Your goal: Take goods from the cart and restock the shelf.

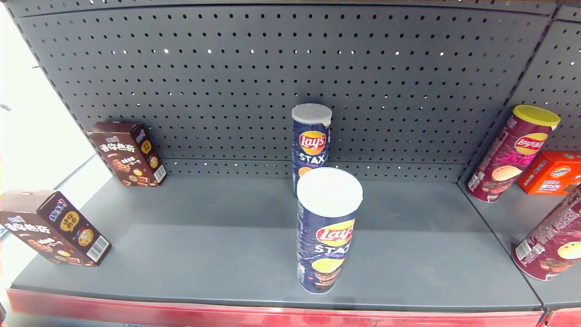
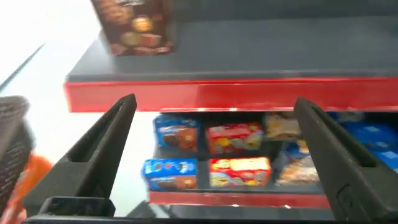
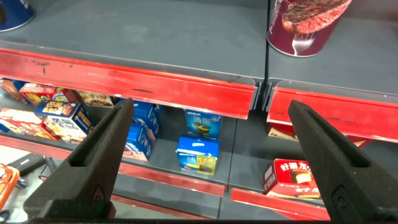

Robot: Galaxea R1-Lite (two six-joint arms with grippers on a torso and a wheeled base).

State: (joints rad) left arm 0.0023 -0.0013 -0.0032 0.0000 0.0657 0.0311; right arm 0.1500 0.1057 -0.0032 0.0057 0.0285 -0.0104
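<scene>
Left end effector [image 2: 214, 102] gapes before grey shelf [image 2: 261, 50].

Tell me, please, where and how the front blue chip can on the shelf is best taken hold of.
Probably the side wall of the front blue can at mid-height, coming level from the front. It stands upright near the shelf edge with bare surface either side; the rear blue can stands close behind, and the front one's wide flat lid suits a top grasp poorly.
</scene>
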